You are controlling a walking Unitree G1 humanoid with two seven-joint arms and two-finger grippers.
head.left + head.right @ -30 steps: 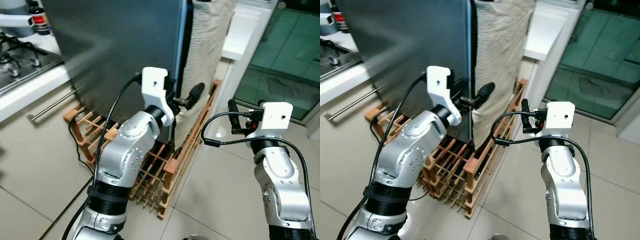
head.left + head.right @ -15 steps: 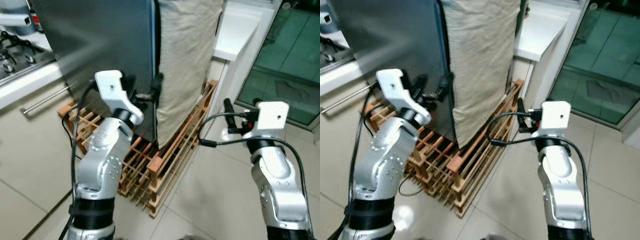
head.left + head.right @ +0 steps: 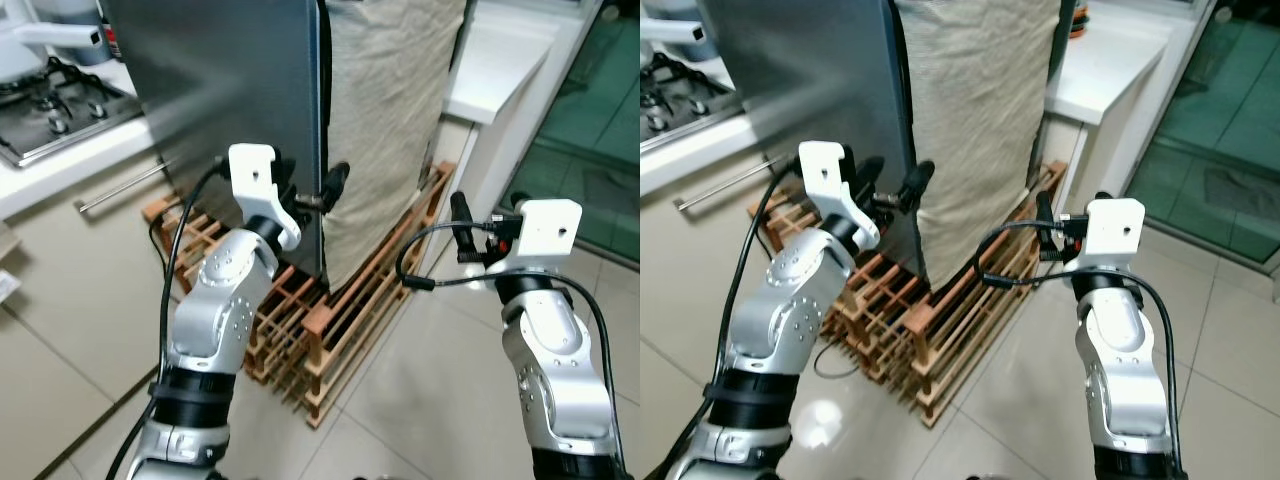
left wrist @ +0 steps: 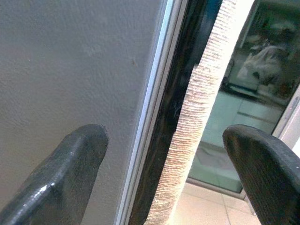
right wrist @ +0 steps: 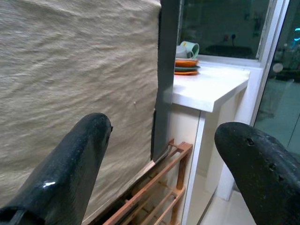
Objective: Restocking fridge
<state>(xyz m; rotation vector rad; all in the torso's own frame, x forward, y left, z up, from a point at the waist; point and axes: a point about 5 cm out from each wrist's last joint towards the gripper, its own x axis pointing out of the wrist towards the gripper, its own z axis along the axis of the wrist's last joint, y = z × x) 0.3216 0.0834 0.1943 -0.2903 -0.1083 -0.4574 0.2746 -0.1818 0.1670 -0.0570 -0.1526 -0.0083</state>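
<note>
"Where is the fridge door (image 3: pixel 230 110)?"

"Right by the open left claw (image 3: pixel 318 190), its fingers on each side of the door's edge. Close them there, then pull slowly. The right claw (image 3: pixel 462 225) waits open, near the wooden rack (image 3: pixel 330 320)."

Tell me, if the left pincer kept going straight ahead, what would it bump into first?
Probably the fridge door's edge: the open left pincer points right at it, with the beige cloth hanging just beyond. Depth is hard to judge.
</note>
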